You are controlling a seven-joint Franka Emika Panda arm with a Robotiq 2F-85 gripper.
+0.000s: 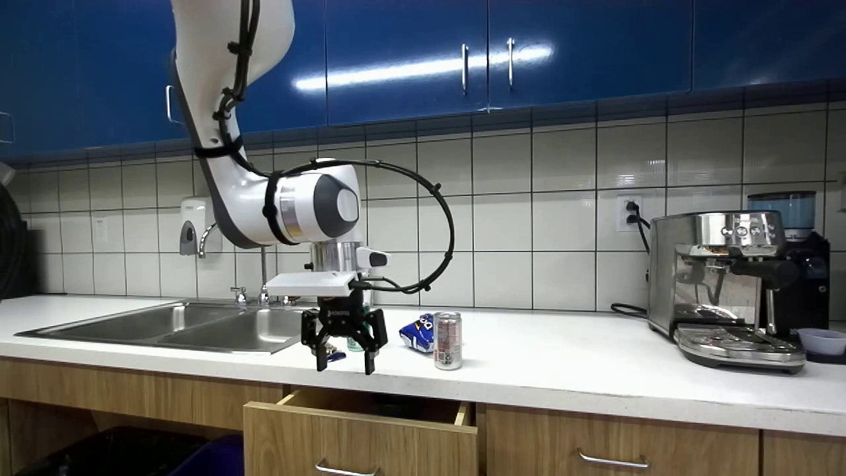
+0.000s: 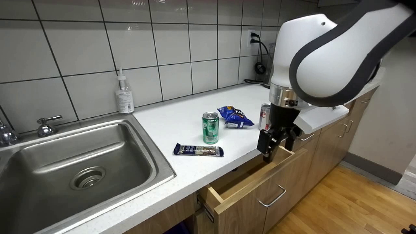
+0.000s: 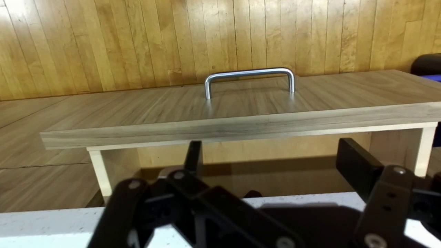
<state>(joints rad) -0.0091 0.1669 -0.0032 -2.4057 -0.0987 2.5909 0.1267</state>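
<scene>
My gripper [image 1: 345, 367] points down with its jaws wide apart and nothing between them. In the wrist view the gripper [image 3: 271, 144] hangs over the pulled-out drawer [image 3: 241, 128], close to the counter's front edge; no contact shows. The drawer [image 2: 260, 182] has a metal handle [image 3: 251, 72]. Part of a dark object [image 3: 253, 194] shows inside it, mostly hidden by the counter. On the counter stand a silver can [image 1: 448, 340] and a green can [image 2: 210, 127], both upright. A blue snack bag [image 2: 235, 117] lies behind them, and a wrapped bar [image 2: 198, 150] lies flat nearer the sink.
A steel sink [image 2: 148, 130] with faucet handles is set into the counter, with a soap bottle [image 2: 124, 97] at its corner. An espresso machine [image 1: 720, 291] stands farther along the counter. Blue cabinets [image 1: 410, 59] hang above, and dark bins [image 1: 125, 453] sit below the sink.
</scene>
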